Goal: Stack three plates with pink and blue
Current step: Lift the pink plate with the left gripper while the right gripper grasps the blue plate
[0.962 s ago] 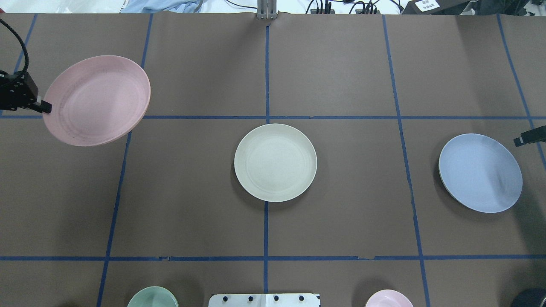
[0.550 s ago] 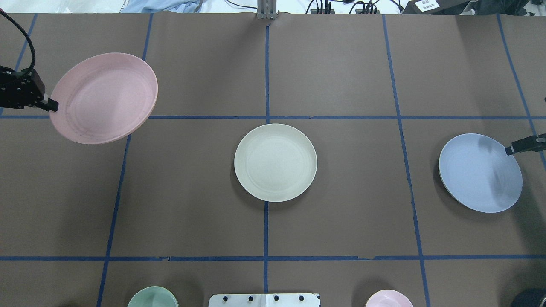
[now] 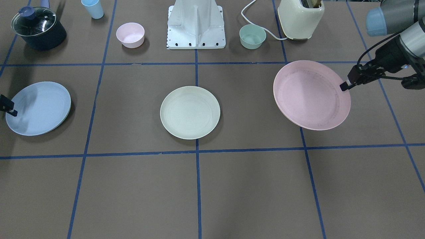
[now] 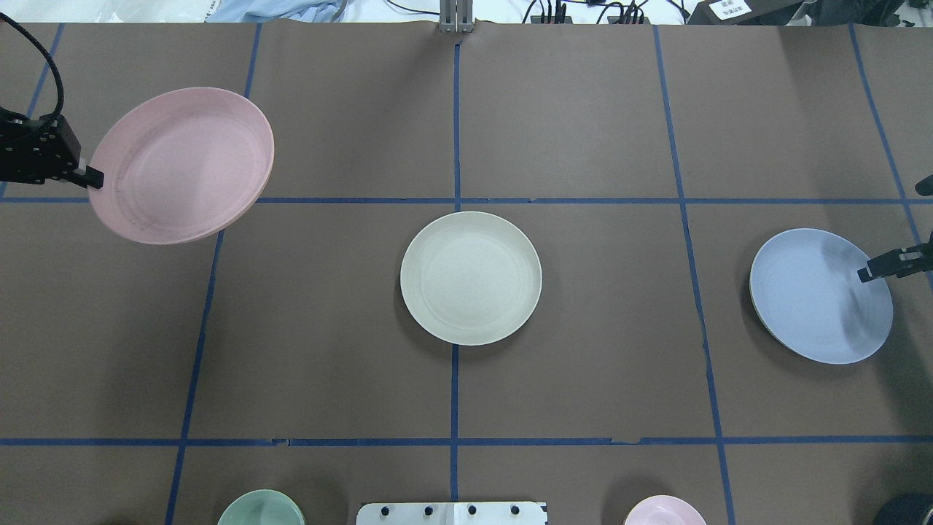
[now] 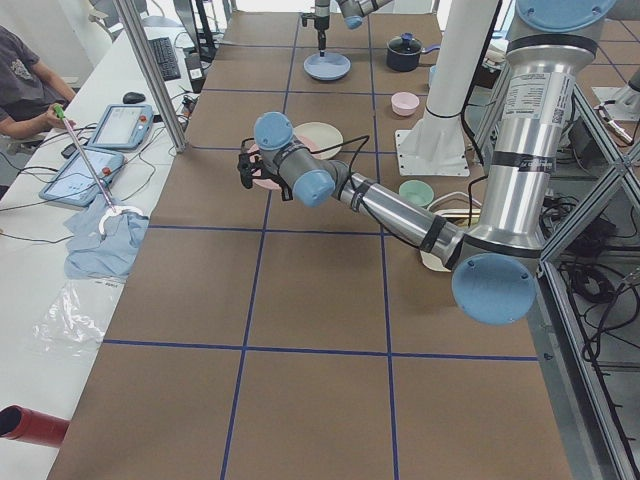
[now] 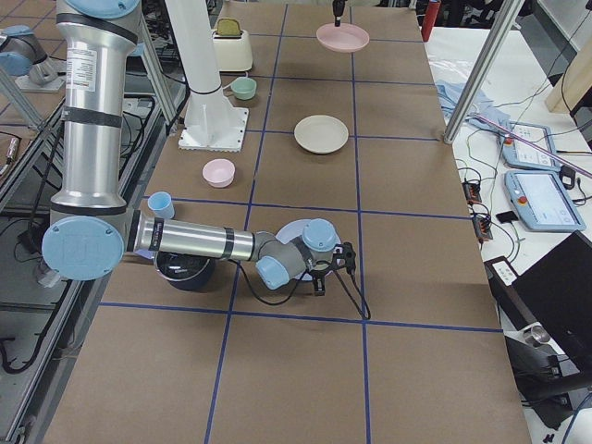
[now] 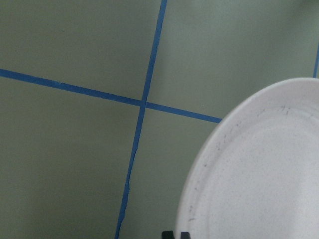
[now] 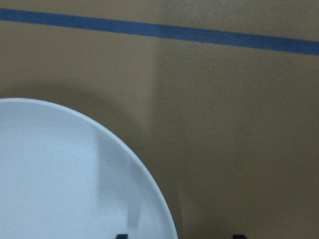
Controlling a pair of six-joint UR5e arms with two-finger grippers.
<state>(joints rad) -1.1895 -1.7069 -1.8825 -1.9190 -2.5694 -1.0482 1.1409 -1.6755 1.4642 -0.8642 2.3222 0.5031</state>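
From the front-facing camera, the left hand [image 3: 345, 87] is pinching the rim of the pink plate [image 3: 310, 96] and holding it tilted in the air near the worktop's [image 3: 252, 186] left end. The cream-green plate [image 3: 190, 113] is lying flat mid-worktop. The blue plate [image 3: 38, 108] is lying near the right end, with the right hand [image 3: 9, 108] reaching in at its outer rim. A pot [image 3: 38, 28], cup [image 3: 93, 9], pink bowl [image 3: 130, 35], green bowl [image 3: 252, 36] and toaster [image 3: 300, 20] are standing along the robot's edge.

From overhead, the pink plate is hanging toward the far left corner, and the right hand is hovering over the blue plate's rim on the side nearest the right end.

In the side views, each arm is stretching out toward its own plate.

The left wrist camera is showing the pink plate's rim running down into the closed fingertips.

The right wrist camera is showing two fingertips spread wide, with the blue plate's rim passing between them.
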